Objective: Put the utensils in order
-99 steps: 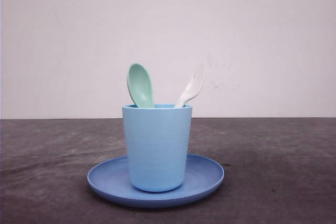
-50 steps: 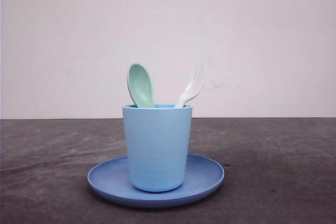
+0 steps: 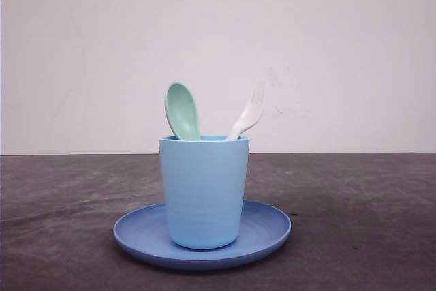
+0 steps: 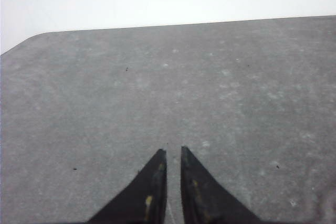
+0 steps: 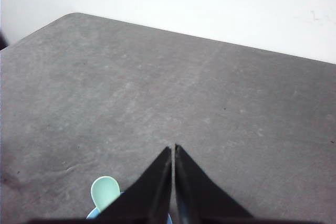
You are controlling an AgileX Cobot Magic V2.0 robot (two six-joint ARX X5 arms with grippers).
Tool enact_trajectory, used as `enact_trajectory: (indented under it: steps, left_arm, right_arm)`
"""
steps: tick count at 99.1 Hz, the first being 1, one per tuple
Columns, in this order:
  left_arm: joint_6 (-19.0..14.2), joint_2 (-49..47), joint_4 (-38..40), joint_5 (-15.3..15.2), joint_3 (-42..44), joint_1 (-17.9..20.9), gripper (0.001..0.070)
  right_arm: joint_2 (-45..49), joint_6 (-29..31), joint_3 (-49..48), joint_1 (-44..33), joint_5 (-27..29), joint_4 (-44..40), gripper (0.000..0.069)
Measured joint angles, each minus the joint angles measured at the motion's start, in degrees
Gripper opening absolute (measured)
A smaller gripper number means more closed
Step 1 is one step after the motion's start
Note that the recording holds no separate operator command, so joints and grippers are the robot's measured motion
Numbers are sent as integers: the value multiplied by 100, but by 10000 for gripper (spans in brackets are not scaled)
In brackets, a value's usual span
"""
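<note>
Mint-green spoon (image 3: 181,110) and white fork (image 3: 249,116), heads up in cup (image 3: 204,191)

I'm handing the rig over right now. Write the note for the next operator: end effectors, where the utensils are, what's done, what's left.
Left end effector: shut, holding nothing, over bare table.
Right end effector: shut, holding nothing, above the cup area; the spoon bowl shows just beside its fingers.
Mint-green spoon and white fork: both stand in the light blue cup, bowl and tines up, spoon at the left, fork leaning right.
The cup stands upright on the blue plate.
Done: both utensils are in the cup.
Left: nothing obvious; the arms probably just need parking.
</note>
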Motion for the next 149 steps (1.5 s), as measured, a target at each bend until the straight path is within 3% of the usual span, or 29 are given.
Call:
enact_trajectory:
  steps: [28, 49, 74, 97, 107, 120, 149]
  left_arm:
    - [0, 0, 0, 0, 0, 0, 24]
    - [0, 0, 0, 0, 0, 0, 24]
    - [0, 0, 0, 0, 0, 0, 24]
    - [0, 0, 0, 0, 0, 0, 24]
    - [0, 0, 0, 0, 0, 0, 24]
    - [0, 0, 0, 0, 0, 0, 24]
    - [0, 0, 0, 0, 0, 0, 24]
  right_arm:
    - [0, -26, 0, 0, 9, 4, 8]
    - [-17, -566, -2, -350, 107, 621, 8]
    - [-68, -1488, -2, -1884, -17, 1239, 8]
    - [-254, -1871, -245, -3823, -1405, 1263, 8]
    - [-483, -1915, -588, -4507, -1819, 1327, 8]
    - [-955, -1932, -1305, -5095, -1952, 1609, 8]
    - [-2734, -1880, -3799, -5637, -2389, 2590, 8]
